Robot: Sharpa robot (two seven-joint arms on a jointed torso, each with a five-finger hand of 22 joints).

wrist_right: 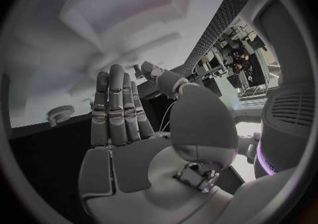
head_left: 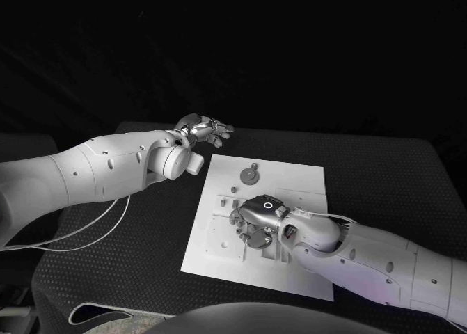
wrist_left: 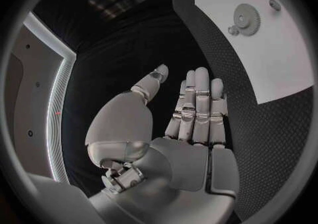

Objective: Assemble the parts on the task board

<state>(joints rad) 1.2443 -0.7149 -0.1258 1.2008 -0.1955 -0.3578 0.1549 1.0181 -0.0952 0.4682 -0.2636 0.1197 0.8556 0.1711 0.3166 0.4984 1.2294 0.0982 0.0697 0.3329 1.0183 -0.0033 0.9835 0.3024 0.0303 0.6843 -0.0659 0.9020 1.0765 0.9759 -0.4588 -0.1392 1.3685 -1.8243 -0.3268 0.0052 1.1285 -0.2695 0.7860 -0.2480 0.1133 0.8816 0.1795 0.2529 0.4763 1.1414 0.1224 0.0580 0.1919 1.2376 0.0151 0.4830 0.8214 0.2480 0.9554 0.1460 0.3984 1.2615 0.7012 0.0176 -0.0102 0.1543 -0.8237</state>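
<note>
The white task board (head_left: 294, 177) lies in the middle of the black table. A grey gear (head_left: 251, 177) lies flat near the board's far edge, with a smaller round part (head_left: 254, 166) just beyond it. My right hand (head_left: 255, 220) hovers over the board's left-middle area; in the right wrist view this hand (wrist_right: 119, 115) has straight fingers held together and holds nothing, with the gear (wrist_right: 61, 112) beside it. My left hand (head_left: 204, 131) is off the board past its far left corner. The left hand (wrist_left: 192, 107) is flat and empty, with the gear (wrist_left: 246, 19) and board (wrist_left: 278, 60) ahead.
Small pegs (head_left: 222, 202) stand on the board's left part near my right hand. Raised outlines mark the board's right half (head_left: 301, 198). A white cable (head_left: 88, 233) loops on the black table (head_left: 394, 174) under my left arm.
</note>
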